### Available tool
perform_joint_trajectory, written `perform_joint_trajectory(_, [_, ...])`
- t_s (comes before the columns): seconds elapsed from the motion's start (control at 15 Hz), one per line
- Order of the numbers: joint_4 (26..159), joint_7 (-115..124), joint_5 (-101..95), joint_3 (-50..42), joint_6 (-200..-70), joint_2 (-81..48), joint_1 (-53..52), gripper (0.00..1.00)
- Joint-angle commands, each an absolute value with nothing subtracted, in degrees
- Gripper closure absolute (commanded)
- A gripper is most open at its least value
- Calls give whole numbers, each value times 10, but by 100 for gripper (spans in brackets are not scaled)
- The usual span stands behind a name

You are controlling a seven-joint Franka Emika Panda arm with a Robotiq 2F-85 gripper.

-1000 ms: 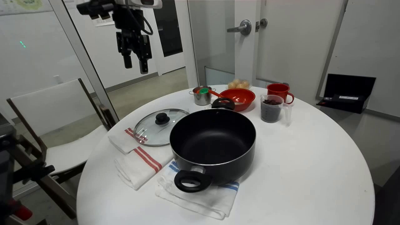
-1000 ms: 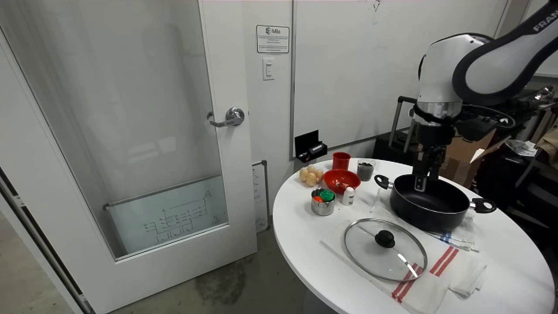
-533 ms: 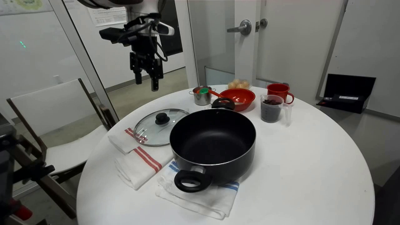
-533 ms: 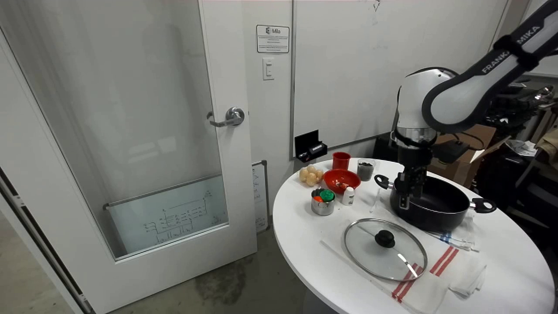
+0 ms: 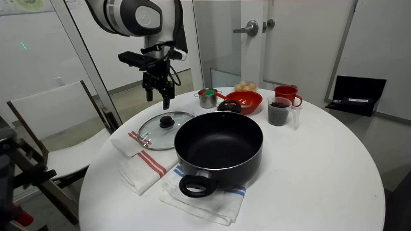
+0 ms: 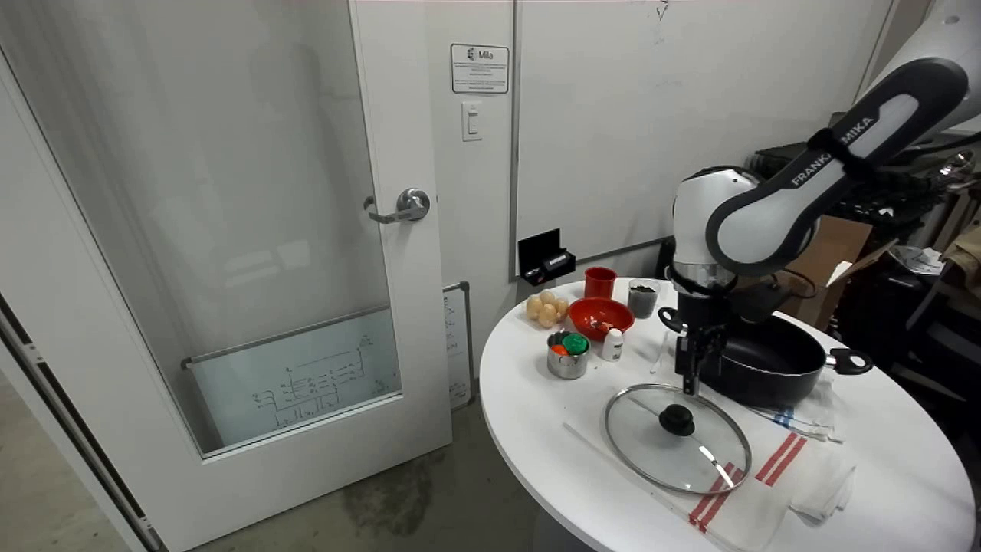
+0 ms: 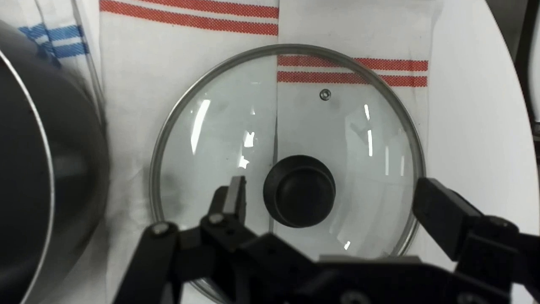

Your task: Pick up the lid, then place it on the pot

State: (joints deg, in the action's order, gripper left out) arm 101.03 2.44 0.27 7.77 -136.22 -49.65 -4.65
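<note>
The clear glass lid lies flat, knob up, partly on a folded red-striped towel; it also shows in an exterior view and in the wrist view. Its black knob is at the centre. The black pot stands open beside it, on a blue-striped towel; its wall shows at the left of the wrist view. My gripper is open and empty, pointing down above the lid. In the wrist view the gripper has its fingers apart, the knob between them but nearer the left finger.
A red-striped towel and a blue-striped towel lie on the white table. Behind the pot are a small steel pot, a red bowl, a measuring cup and a red mug.
My gripper has come down and across toward the lid, and is now lower and nearer the knob. It stays open. The lid and pot have not moved.
</note>
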Motion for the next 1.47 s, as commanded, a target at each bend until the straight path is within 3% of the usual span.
perform_joint_trajectory(0.0, [935,6,9,71,-1325,-556,-55,0])
perform_joint_trajectory(1.27, [733,-15,4,69,-1205,-705,-66,0])
perform_joint_trajectory(1.33, [727,-15,5,69,-1202,-709,-66,25])
perform_joint_trajectory(1.4, [721,-15,5,69,-1199,-712,-66,28])
